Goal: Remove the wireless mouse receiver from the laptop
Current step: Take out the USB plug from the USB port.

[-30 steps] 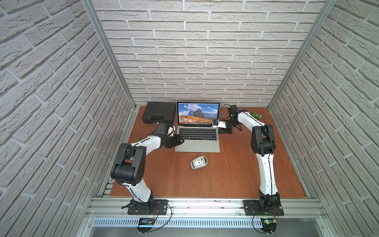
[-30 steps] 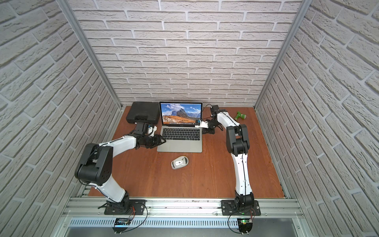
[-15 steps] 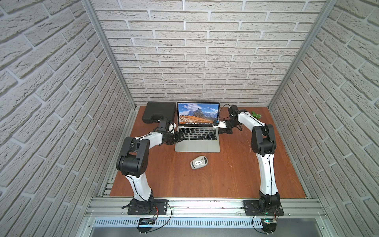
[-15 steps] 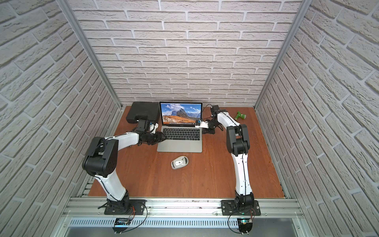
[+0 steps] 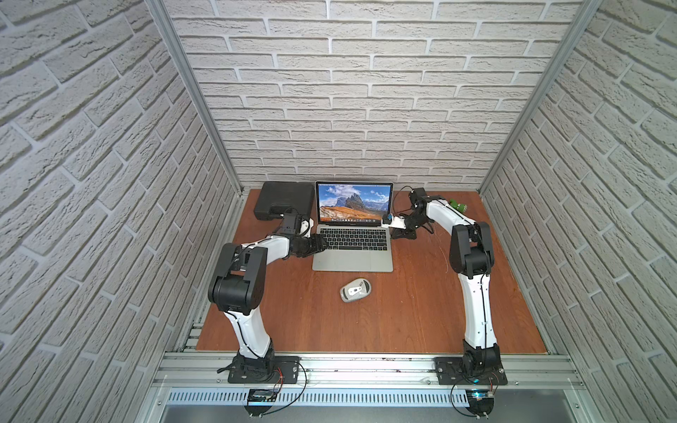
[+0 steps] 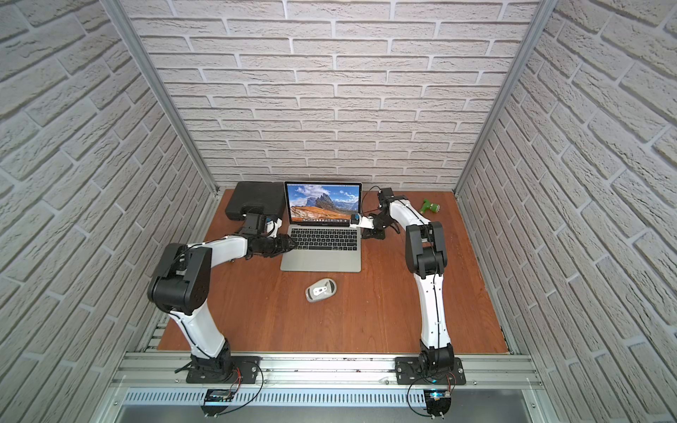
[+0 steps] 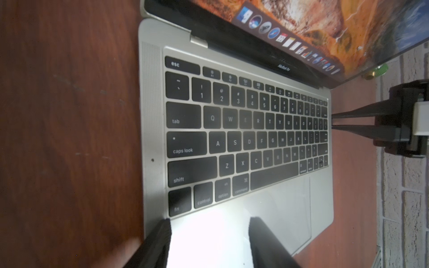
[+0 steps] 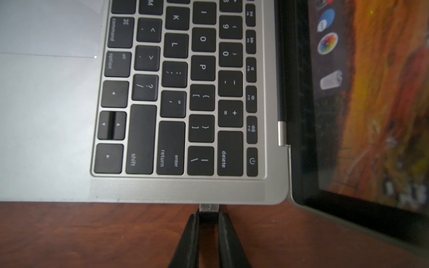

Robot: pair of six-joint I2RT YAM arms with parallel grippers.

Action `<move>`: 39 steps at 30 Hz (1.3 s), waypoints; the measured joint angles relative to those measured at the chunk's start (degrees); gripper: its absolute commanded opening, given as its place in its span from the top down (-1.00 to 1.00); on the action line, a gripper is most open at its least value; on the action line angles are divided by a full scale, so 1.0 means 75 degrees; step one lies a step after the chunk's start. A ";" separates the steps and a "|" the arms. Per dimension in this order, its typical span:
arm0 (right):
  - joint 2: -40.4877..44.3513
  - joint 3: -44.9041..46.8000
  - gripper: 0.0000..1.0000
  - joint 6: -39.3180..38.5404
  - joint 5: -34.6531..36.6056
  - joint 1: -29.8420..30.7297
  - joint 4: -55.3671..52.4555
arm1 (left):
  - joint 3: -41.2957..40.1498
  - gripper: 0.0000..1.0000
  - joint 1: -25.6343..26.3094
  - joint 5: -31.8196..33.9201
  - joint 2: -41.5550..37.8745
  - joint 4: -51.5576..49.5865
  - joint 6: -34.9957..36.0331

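- I see the wireless mouse receiver [image 8: 209, 213] at the right side edge of the laptop [image 5: 351, 256], level with the delete key, its metal plug partly showing.
- My right gripper [image 8: 208, 220] is clamped on its black nub.
- My left gripper [image 7: 210, 241] hangs over the laptop's left edge, fingers apart, holding nothing.
- A grey mouse [image 5: 355, 290] lies in front of the laptop.
- A black case [image 5: 282, 199] sits just left of the laptop's screen.

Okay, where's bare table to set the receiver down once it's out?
Biggest bare patch: the table between the mouse and the front rail. Also free: between the laptop and the right arm. Crowded: the back edge, with black case, laptop, green object.
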State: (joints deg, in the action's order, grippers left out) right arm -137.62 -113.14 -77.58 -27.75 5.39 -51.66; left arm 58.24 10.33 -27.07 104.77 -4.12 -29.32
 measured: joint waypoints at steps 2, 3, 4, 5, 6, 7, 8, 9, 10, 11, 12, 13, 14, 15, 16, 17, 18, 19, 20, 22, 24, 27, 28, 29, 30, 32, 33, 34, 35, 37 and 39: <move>0.0000 0.0000 0.80 -0.0012 -0.0003 -0.0020 -0.0020 | 0.0000 -0.19 -0.0015 -0.0032 0.0023 0.0050 0.0000; 0.0000 0.0000 0.81 -0.0020 0.0000 -0.0035 -0.0032 | -0.0003 -0.19 -0.0020 -0.0041 0.0029 0.0093 -0.0003; 0.0000 0.0000 0.81 -0.0032 0.0003 -0.0047 -0.0044 | -0.0009 -0.19 -0.0020 -0.0050 0.0038 0.0125 -0.0003; 0.0000 0.0000 0.81 -0.0047 0.0026 -0.0061 -0.0061 | -0.0017 -0.19 -0.0023 -0.0052 0.0038 0.0157 -0.0003; 0.0003 0.0000 0.82 -0.0055 0.0038 -0.0093 -0.0082 | -0.0017 -0.19 -0.0026 -0.0061 0.0038 0.0160 -0.0006; 0.0009 0.0000 0.81 -0.0058 0.0044 -0.0131 -0.0096 | -0.0020 -0.19 -0.0026 -0.0070 0.0038 0.0172 -0.0015; 0.0015 0.0000 0.81 -0.0058 0.0050 -0.0166 -0.0114 | -0.0032 -0.19 -0.0029 -0.0079 0.0038 0.0192 -0.0029; 0.0032 0.0006 0.81 -0.0058 0.0076 -0.0204 -0.0131 | -0.0047 -0.20 -0.0032 -0.0085 0.0023 0.0216 -0.0044; 0.0055 0.0032 0.81 -0.0067 0.0108 -0.0236 -0.0137 | -0.0079 -0.20 -0.0035 -0.0090 0.0003 0.0251 -0.0061; 0.0087 0.0079 0.81 -0.0082 0.0131 -0.0265 -0.0143 | -0.0105 -0.20 -0.0035 -0.0087 -0.0020 0.0280 -0.0070; 0.0140 0.0163 0.82 -0.0090 0.0154 -0.0294 -0.0134 | -0.0134 -0.20 -0.0035 -0.0085 -0.0050 0.0280 -0.0099; 0.0207 0.0262 0.82 -0.0093 0.0184 -0.0306 -0.0140 | -0.0166 -0.20 -0.0038 -0.0085 -0.0090 0.0271 -0.0117; 0.0268 0.0353 0.82 -0.0096 0.0207 -0.0315 -0.0152 | -0.0195 -0.20 -0.0038 -0.0087 -0.0140 0.0245 -0.0149; 0.0338 0.0455 0.83 -0.0096 0.0221 -0.0321 -0.0163 | -0.0224 -0.20 -0.0041 -0.0079 -0.0201 0.0178 -0.0187; 0.0417 0.0565 0.85 -0.0090 0.0233 -0.0326 -0.0181 | -0.0271 -0.20 -0.0047 -0.0082 -0.0271 0.0119 -0.0239; 0.0487 0.0664 0.85 -0.0082 0.0233 -0.0326 -0.0189 | -0.0329 -0.21 -0.0050 -0.0090 -0.0350 0.0096 -0.0289; 0.0600 0.0822 0.86 -0.0055 0.0233 -0.0326 -0.0175 | -0.0408 -0.20 -0.0050 -0.0105 -0.0463 0.0070 -0.0361; 0.0752 0.1014 0.87 -0.0017 0.0230 -0.0323 -0.0172 | -0.0493 -0.21 -0.0050 -0.0131 -0.0609 0.0073 -0.0437; 0.0924 0.1209 0.87 0.0029 0.0219 -0.0315 -0.0146 | -0.0571 -0.21 -0.0050 -0.0154 -0.0749 0.0087 -0.0501; 0.1408 0.1702 0.90 0.0154 0.0140 -0.0256 -0.0047 | -0.0787 -0.17 -0.0050 -0.0248 -0.1244 0.0172 -0.0720; 0.1985 0.2154 0.90 0.0303 0.0082 -0.0131 0.0035 | -0.0921 -0.17 -0.0050 -0.0370 -0.1690 0.0274 -0.0915; 0.2993 0.2754 0.91 0.0536 -0.0015 0.0210 0.0157 | -0.0982 -0.14 -0.0050 -0.0702 -0.2212 0.0545 -0.1285; 0.3369 0.2943 0.91 0.0641 -0.0073 0.0361 0.0187 | -0.1037 -0.12 -0.0050 -0.0863 -0.2343 0.0746 -0.1437; 0.3701 0.3101 0.91 0.0729 -0.0128 0.0516 0.0210 | -0.1119 -0.11 -0.0050 -0.0979 -0.2442 0.0921 -0.1556; 0.4045 0.3261 0.91 0.0839 -0.0204 0.0688 0.0233 | -0.1259 -0.10 -0.0050 -0.1160 -0.2553 0.1172 -0.1725; 0.4613 0.3491 0.91 0.1061 -0.0341 0.1040 0.0210 | -0.1568 -0.10 -0.0044 -0.1594 -0.2678 0.1641 -0.2116; 0.4878 0.3605 0.91 0.1212 -0.0405 0.1224 0.0210 | -0.1655 -0.09 -0.0023 -0.1807 -0.2678 0.1766 -0.2259; 0.5115 0.3722 0.90 0.1364 -0.0452 0.1413 0.0192 | -0.1711 -0.08 0.0035 -0.2017 -0.2652 0.1859 -0.2419; 0.5307 0.3832 0.90 0.1513 -0.0481 0.1577 0.0184 | -0.1731 -0.08 0.0070 -0.2209 -0.2623 0.1900 -0.2532; 0.5680 0.4077 0.89 0.1853 -0.0504 0.1958 0.0149 | -0.1728 -0.06 0.0265 -0.2567 -0.2579 0.2055 -0.2745; 0.5974 0.4293 0.88 0.2197 -0.0516 0.2250 0.0146 | -0.1722 -0.03 0.0542 -0.2847 -0.2576 0.2157 -0.2932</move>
State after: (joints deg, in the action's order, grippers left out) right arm -92.82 -80.95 -61.10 -31.62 22.26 -50.57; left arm 45.32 14.39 -48.42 85.45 12.05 -51.31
